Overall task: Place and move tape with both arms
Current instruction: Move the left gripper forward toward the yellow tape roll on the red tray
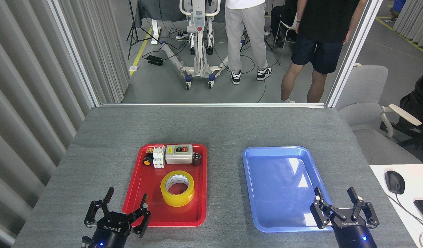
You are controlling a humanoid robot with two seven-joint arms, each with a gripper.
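Head view, fingers first: left gripper (123, 210) spread wide, holding nothing, poised over the near left corner of the red tray (135, 206); right gripper (337, 203) likewise spread wide and holding nothing, over the near right corner of the blue tray (256, 186). Tape (177, 188) flat on its side in the near half of the red tray, core hole facing up, apart from both grippers and just ahead and right of the left one. Task judged not yet begun: no grasp made, no transfer made, blue tray bare. Remaining, by judgement: grasp, lift over the tray rim, hand-over or placement on the right side. Clearance: small switch parts (173, 155) lined along the far wall of the red tray, apart from the tape; free floor on all sides of the roll. Raised rims on both trays to be cleared on exit and entry. Bare grey table (225, 131) between the trays. People (245, 34) standing beyond the far table edge, well apart from the work area.
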